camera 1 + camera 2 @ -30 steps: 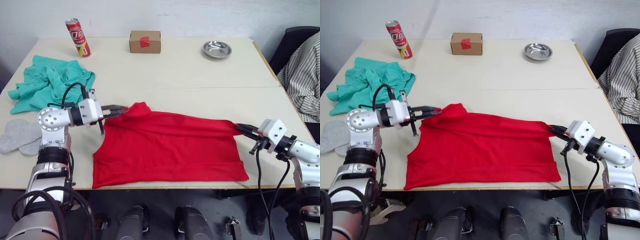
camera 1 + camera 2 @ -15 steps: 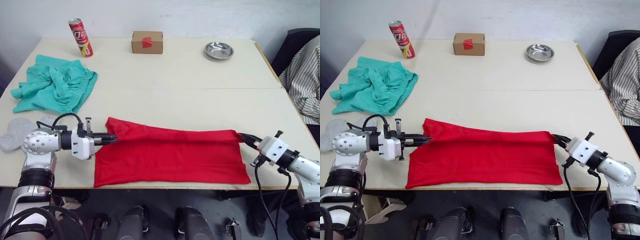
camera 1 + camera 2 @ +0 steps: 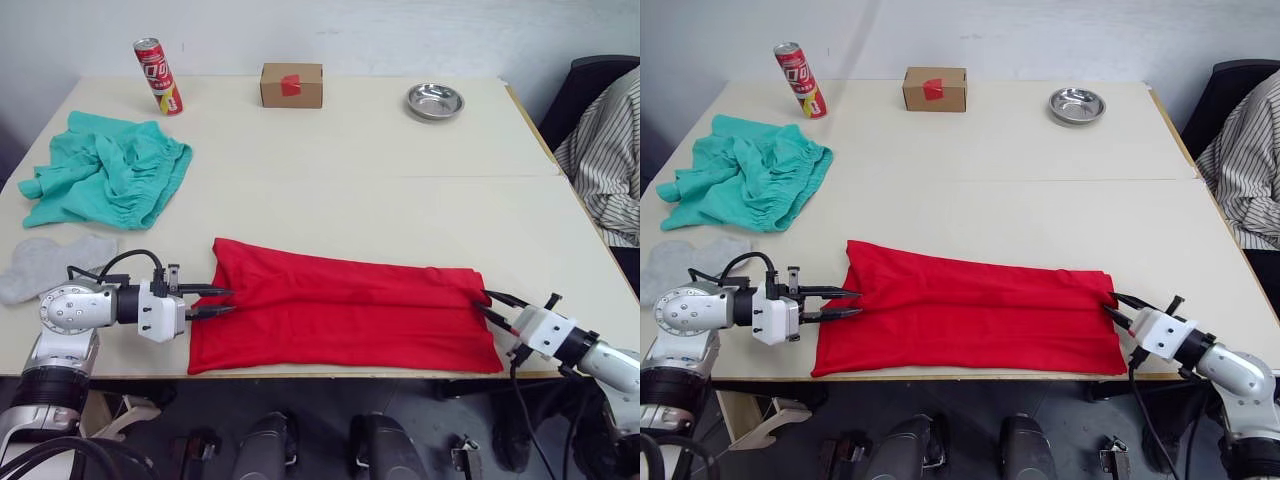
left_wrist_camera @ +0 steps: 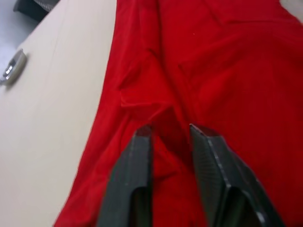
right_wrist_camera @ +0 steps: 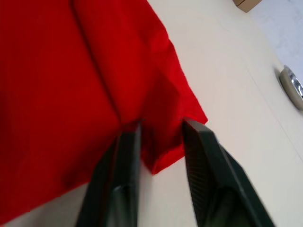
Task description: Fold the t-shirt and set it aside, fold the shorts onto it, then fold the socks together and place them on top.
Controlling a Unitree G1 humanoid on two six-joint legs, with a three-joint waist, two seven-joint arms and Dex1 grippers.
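The t-shirt (image 3: 345, 315) is laid folded along the near table (image 3: 400, 190) edge, flanked by the left gripper (image 3: 222, 301) and right gripper (image 3: 487, 304), both parted and empty, while the shorts (image 3: 105, 178) and socks (image 3: 48, 262) are left at far left.

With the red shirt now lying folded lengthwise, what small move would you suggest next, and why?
Probably draw both end effectors back off the bright red cotton t-shirt: the left end effector and right end effector sit open at its two ends, and the long flat band needs regripping for a crosswise fold.
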